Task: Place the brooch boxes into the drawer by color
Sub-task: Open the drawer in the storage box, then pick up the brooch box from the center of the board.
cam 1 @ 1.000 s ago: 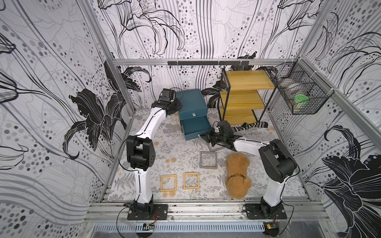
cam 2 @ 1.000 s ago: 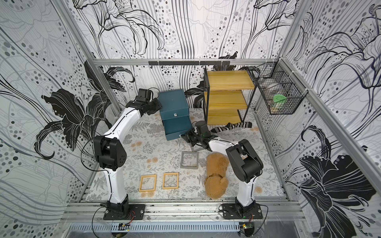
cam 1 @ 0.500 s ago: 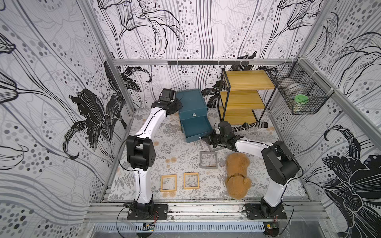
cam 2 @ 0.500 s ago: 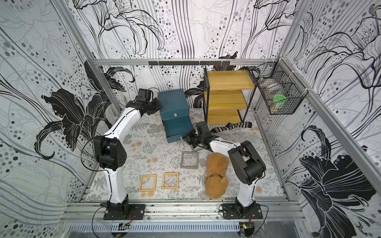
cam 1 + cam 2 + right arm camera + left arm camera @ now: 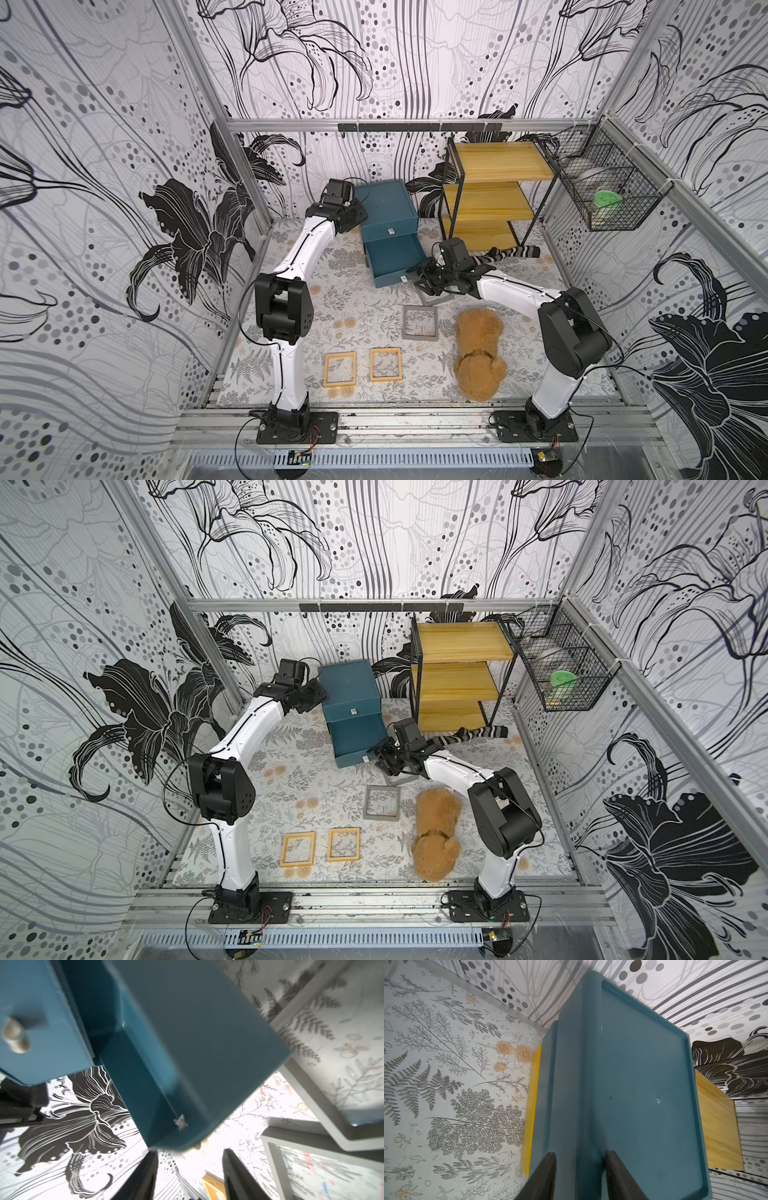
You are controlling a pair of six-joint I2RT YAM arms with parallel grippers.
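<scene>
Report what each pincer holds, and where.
Right pincer: nothing, jaws apart beside the open drawer. Left pincer straddles a top edge of the teal chest; grip cannot be told.

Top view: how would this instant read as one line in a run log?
left gripper astride teal chest edge | right gripper open at pulled-out drawer | two grey boxes, two yellow-tan boxes on table

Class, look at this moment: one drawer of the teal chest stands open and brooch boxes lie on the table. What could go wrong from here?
1. The open right gripper hangs right by the pull of the open drawer; a careless swing might knock it shut.
2. One grey box lies under that gripper, close to the second grey box; a low grasp may shove both.
3. The teddy bear beside them could get bumped.
</scene>
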